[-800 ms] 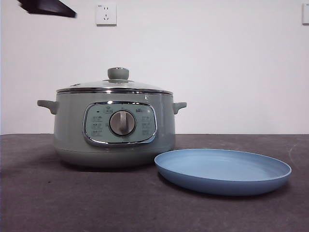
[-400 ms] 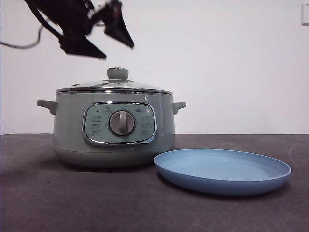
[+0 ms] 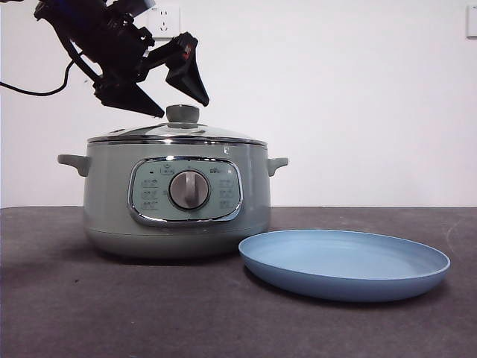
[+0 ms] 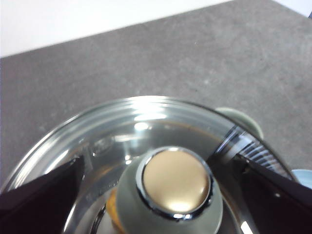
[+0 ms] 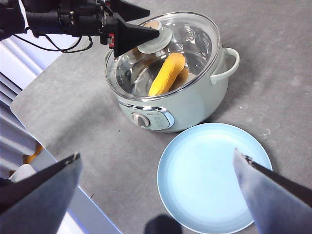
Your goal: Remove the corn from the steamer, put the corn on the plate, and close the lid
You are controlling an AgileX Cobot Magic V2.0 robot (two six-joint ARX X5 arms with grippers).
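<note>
Left gripper (image 3: pixel 179 104) dropped lower, jaws spread wide either side of the lid (image 3: pixel 177 133) knob, nothing gripped; corn (image 5: pixel 166 73) inside steamer (image 3: pixel 176 198), plate (image 3: pixel 344 263) bare

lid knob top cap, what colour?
Gold-toned cap, chrome ring, on the lid knob; left wrist view shows it best.

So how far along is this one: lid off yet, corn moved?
Nothing is finished. The lid sits on the steamer, and the corn lies inside under the glass. In hand: the left gripper hangs open just above the knob, jaws on either side, not gripping. The right gripper waits open, high above the plate, which holds nothing. Left: lift lid, move corn to plate, close.
</note>
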